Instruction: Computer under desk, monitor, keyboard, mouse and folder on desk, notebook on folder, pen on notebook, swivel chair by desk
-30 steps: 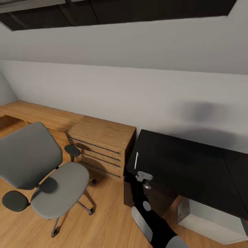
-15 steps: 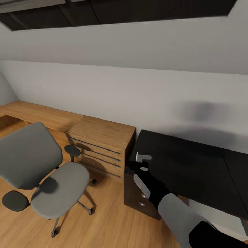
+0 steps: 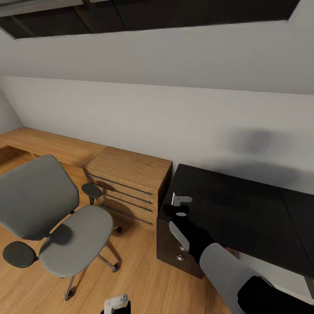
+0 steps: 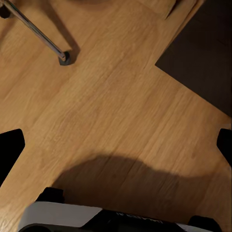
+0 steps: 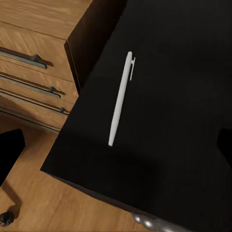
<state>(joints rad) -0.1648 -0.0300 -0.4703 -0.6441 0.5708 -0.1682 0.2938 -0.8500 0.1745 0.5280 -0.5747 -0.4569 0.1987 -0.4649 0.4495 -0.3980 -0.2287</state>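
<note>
The pen [image 5: 121, 99], pale and slim, lies flat on the black desk [image 3: 235, 213] near its corner edge, beside the wooden drawer cabinet [image 3: 126, 183]. The right gripper [image 3: 179, 205] hovers just above it, fingers spread wide with nothing between them. At nine o'clock from the desk stands the swivel chair [image 3: 52, 218], well apart. At six o'clock low, the left gripper [image 3: 117, 304] hangs open above the plank floor [image 4: 116, 111].

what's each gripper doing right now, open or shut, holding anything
Left gripper: open, empty, above the wooden floor.
Right gripper: open, empty, over the white pen lying on the black desk.
</note>
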